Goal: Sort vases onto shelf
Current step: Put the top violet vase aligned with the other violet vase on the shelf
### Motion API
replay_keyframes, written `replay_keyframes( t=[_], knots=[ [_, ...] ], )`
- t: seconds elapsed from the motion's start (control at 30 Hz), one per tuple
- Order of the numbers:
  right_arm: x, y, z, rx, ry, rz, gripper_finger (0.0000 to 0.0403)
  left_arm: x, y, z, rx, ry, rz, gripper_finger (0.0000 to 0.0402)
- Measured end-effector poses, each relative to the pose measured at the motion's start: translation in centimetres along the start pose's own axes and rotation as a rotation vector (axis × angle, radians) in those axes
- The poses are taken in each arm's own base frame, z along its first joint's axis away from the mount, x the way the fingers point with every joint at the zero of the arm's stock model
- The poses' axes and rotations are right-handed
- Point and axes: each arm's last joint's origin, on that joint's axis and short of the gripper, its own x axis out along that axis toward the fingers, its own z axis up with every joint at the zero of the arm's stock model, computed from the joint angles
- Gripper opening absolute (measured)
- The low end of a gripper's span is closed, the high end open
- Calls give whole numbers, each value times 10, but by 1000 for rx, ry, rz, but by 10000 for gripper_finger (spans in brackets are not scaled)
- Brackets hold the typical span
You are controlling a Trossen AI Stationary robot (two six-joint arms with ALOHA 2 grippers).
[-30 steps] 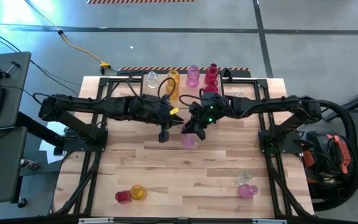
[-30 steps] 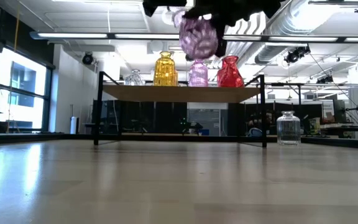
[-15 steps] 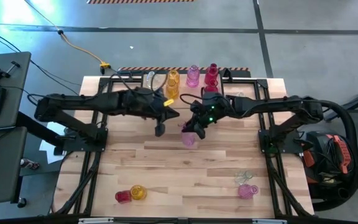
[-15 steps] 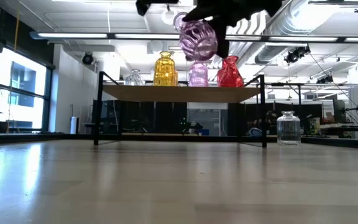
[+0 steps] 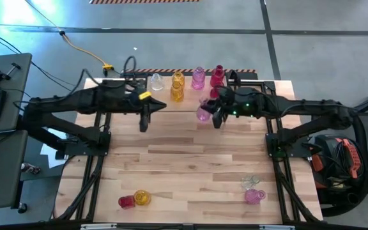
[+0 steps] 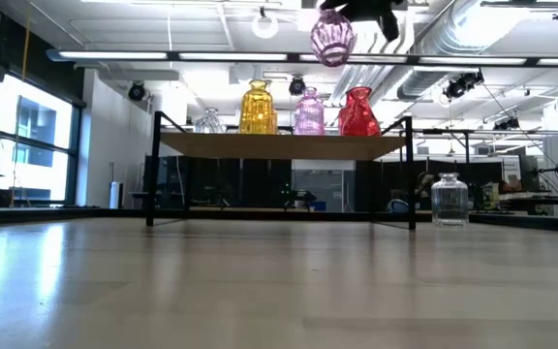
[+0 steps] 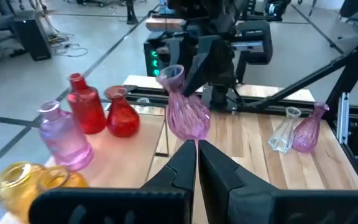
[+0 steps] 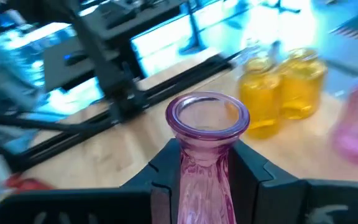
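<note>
Above the table's far half, close in front of the shelf: one pink vase, held aloft by the right gripper, jaws narrowed onto its neck just under the flared rim. A second ago this vase hung over mid-table with both grippers beside it; it now sits nearer the shelf and, in the low view, higher than the shelf top, with clear air beneath.

Left gripper: drawn back toward its own side of the table, well apart from the vase, fingers pressed together on nothing. A second ago it stood just beside the vase. Judgement: the vase has been handed over and is now the right arm's alone.

On the shelf: clear vase, two amber vases, pale pink vase, two red vases.

Still unsorted: red and amber pair lying at the near left edge; clear and pink pair at near right.

Judgement: delivery is well begun; the carried vase has height to pass over the shelf edge, and a free spot among the standing vases is what it needs next.
</note>
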Motion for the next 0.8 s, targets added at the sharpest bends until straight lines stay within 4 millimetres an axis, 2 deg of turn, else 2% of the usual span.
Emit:
replay_keyframes(
  t=[0.2,0.4,0.8],
  knots=[
    [-1,10,-3,-18,-73,-154,69,-24,3,0,0,-7,4,10],
    [5,25,-13,-35,-120,-262,69,-37,5,-6,8,44,4,10],
    [51,45,-38,-42,-230,-483,69,-48,7,-9,58,63,2,9]
  ],
)
